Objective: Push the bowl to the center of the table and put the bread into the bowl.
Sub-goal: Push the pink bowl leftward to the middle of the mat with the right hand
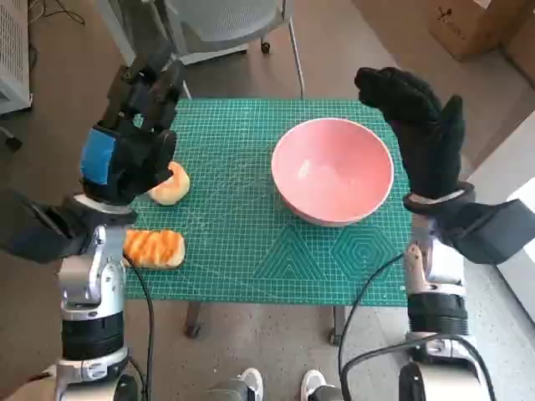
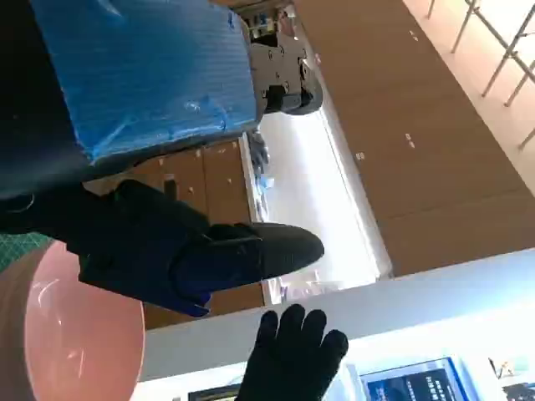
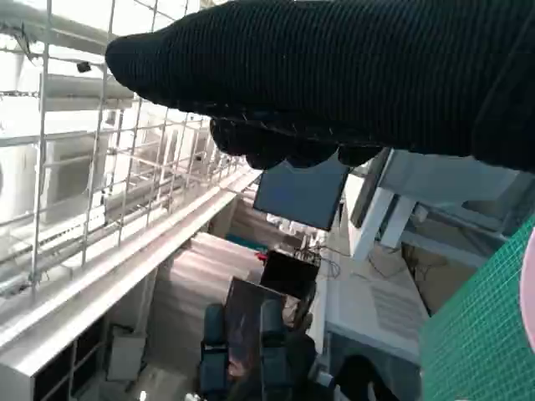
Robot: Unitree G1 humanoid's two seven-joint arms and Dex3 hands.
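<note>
Both forearms rise from the near edge of the table [image 1: 251, 284], which is covered by a green cutting mat. Raised above the mat's left edge, the left hand [image 1: 134, 134] has its blue-taped back turned up and its black fingers [image 2: 251, 255] loosely spread, holding nothing; the left wrist view shows it clear of the surface, with the bowl's pink rim below it. Partly hidden under that hand, a pale round bread [image 1: 170, 185] lies on the mat near the left edge, about midway between the near and far edges. Closer to the near-left corner, just beside the left forearm, lies a second piece, an oblong orange-striped loaf [image 1: 155, 248]. Right of the mat's middle stands the pink bowl [image 1: 333, 171], upright and with nothing inside, well apart from both breads. At the right edge, just beside the bowl's rim, the gloved right hand [image 1: 422, 129] is held upright with its fingers extended and gripping nothing; the glove does not touch the bowl. Beyond the far edge stands a chair [image 1: 226, 25], and shoes [image 1: 280, 386] show on the floor by the near edge.
</note>
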